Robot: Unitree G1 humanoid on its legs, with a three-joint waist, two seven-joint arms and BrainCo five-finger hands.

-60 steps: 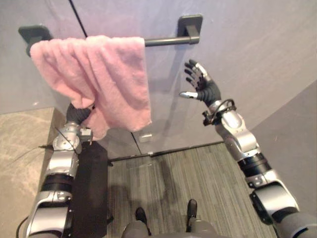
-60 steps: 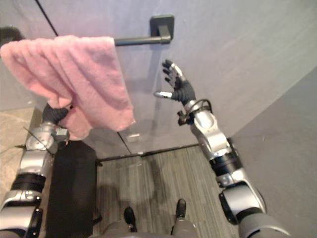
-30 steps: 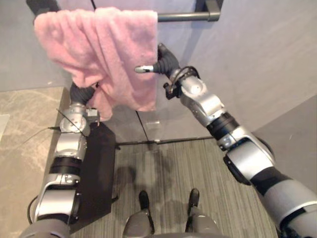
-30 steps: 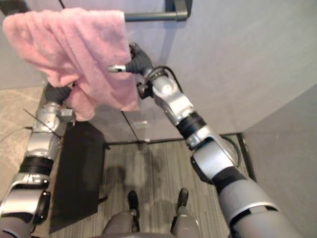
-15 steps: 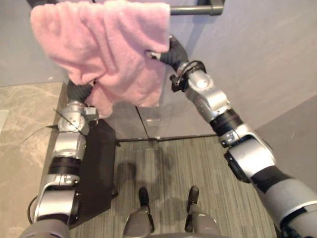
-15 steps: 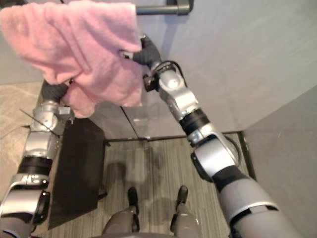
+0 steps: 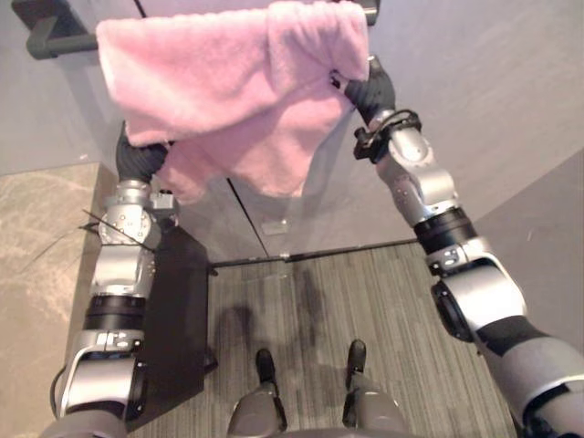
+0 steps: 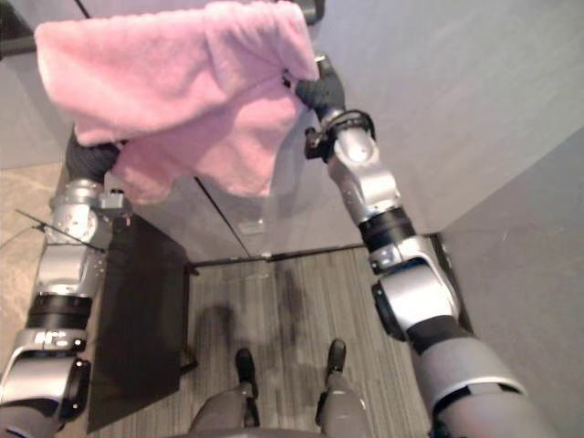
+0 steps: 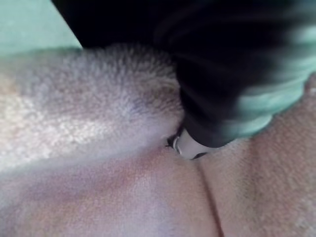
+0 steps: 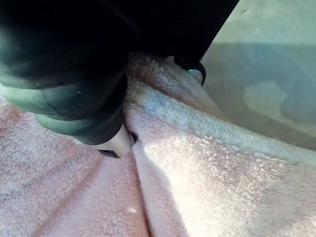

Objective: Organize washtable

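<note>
Right wrist view: the right hand pinches a raised fold of the pink towel. One silver tip digs into the cloth on one side and another fingertip shows just over the ridge. In the left eye view that hand sits at the towel's upper corner, a little below the dark bar the towel hangs over. The left hand is up under the towel's lower edge, well apart from the right hand. Its fingers are buried in cloth, closed on it.
</note>
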